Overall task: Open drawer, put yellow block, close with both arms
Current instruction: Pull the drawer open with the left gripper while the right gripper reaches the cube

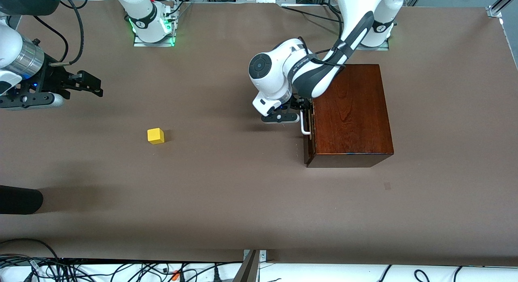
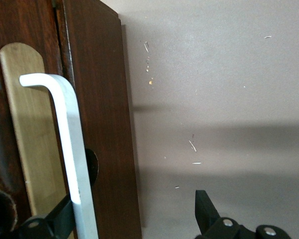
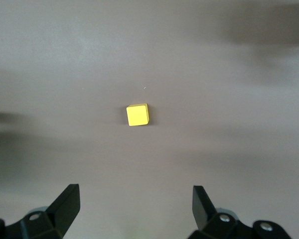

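The left gripper (image 1: 301,112) stood open around the white bar handle (image 1: 304,126) of the dark mahogany drawer (image 1: 310,132), right of centre frame. The right gripper (image 1: 87,83) hung open at upper left, above the bench (image 1: 226,185), with the small yellow block (image 1: 156,136) lower down.

Dark wood box w/ drawer (image 1: 308,130) barely ajar, white handle (image 2: 65,144), yellow block (image 1: 156,136) on table, well apart.

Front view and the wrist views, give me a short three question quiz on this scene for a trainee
1. True or false: the drawer is pulled fully out of the box.
2. Which claw is at the handle? A) left B) right
3. Fill in: the block lies on the ____.

Key:
1. False; it looks shut or nearly so.
2. A; the left claw is open, with the handle between its fingers. The right claw is open above the table, not holding the block.
3. table
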